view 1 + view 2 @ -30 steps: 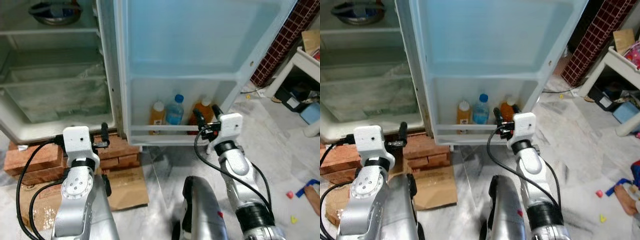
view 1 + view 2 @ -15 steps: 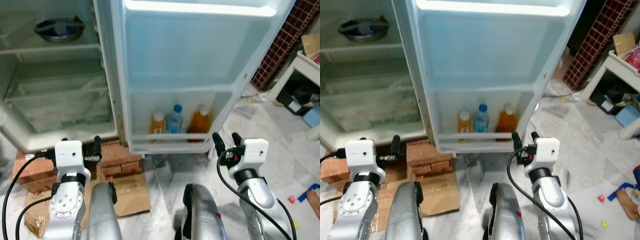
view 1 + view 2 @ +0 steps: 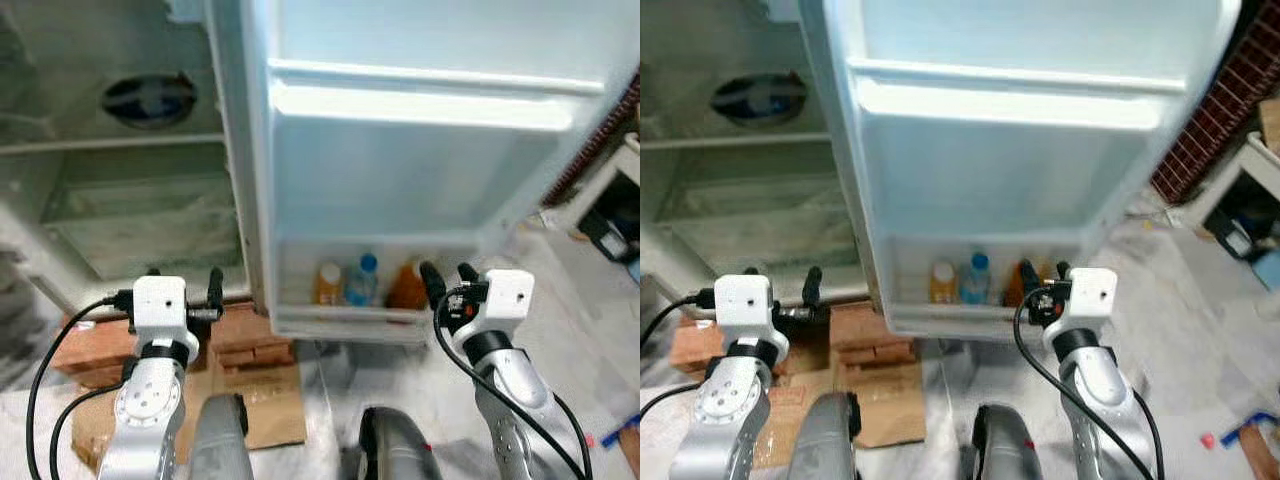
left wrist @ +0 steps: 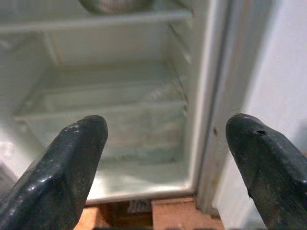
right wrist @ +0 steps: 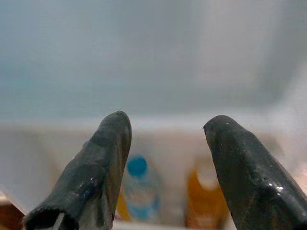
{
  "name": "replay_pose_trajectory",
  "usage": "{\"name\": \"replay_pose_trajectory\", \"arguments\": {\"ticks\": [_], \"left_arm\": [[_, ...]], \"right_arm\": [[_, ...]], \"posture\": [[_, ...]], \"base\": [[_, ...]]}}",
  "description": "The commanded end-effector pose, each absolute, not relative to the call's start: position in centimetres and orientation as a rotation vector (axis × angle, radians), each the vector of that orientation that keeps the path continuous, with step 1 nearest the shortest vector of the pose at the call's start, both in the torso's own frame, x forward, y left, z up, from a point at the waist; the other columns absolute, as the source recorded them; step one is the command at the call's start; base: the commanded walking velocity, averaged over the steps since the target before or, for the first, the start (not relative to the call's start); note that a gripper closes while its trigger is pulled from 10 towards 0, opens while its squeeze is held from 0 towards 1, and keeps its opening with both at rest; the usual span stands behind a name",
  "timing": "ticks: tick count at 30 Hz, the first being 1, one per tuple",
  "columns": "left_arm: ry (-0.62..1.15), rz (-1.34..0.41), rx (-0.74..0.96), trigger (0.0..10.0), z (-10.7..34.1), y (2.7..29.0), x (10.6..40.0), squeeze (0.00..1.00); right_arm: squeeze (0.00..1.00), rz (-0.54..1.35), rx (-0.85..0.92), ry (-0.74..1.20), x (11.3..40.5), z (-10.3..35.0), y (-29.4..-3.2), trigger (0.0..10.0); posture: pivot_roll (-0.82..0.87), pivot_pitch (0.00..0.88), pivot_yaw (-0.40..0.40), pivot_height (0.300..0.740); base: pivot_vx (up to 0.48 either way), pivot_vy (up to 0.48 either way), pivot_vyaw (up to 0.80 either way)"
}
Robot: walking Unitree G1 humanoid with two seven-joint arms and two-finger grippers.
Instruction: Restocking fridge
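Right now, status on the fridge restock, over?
Both grippers open and empty: left faces the fridge shelves, right is near the door bin. Three bottles stand in it. Nothing in the way.

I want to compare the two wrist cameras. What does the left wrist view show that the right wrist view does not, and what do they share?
The left wrist view looks into the fridge compartment: a clear crisper drawer, a glass shelf bearing a metal bowl, and bricks under the cabinet. The right wrist view looks at the door's bottom rack, holding a blue-capped water bottle and an orange juice bottle. Both look between black jaws that stand apart and hold nothing: left gripper, right gripper.
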State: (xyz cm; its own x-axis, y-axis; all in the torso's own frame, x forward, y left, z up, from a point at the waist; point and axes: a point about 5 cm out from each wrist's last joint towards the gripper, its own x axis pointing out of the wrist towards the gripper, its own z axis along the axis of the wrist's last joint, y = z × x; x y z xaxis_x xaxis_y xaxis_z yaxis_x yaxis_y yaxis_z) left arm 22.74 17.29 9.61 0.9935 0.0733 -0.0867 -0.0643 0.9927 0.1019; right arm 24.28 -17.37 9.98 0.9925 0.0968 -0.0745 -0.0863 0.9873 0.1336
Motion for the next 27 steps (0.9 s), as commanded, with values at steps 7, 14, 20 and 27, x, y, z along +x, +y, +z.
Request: {"name": "replay_pose_trajectory", "arguments": {"ticks": [7, 14, 20, 27], "left_arm": [[0.081, 0.057, 0.115, 10.0, 9.79, 17.14, 23.07, 0.00], [0.079, 0.051, 0.115, 10.0, 9.76, 16.97, 23.20, 0.00], [0.077, 0.050, 0.114, 10.0, 9.84, 16.94, 23.38, 0.00], [0.072, 0.050, 0.114, 10.0, 9.94, 16.78, 23.61, 0.00]], "right_arm": [[0.00, 0.064, 0.060, 0.127, 24.49, 9.34, -17.79, 10.0], [0.00, 0.074, 0.080, 0.130, 24.54, 9.19, -17.71, 10.0], [0.00, 0.076, 0.113, 0.132, 24.63, 9.13, -17.73, 10.0], [0.00, 0.111, 0.140, 0.116, 24.57, 9.46, -17.44, 10.0]], "posture": [[0.06, 0.000, -0.062, 0.715], [0.06, 0.000, -0.061, 0.715], [0.06, 0.000, -0.061, 0.715], [0.05, 0.000, -0.063, 0.735]], "base": [[-0.271, 0.000, 0.00], [-0.273, 0.000, 0.00], [-0.294, 0.000, 0.00], [-0.162, 0.000, 0.00]]}}
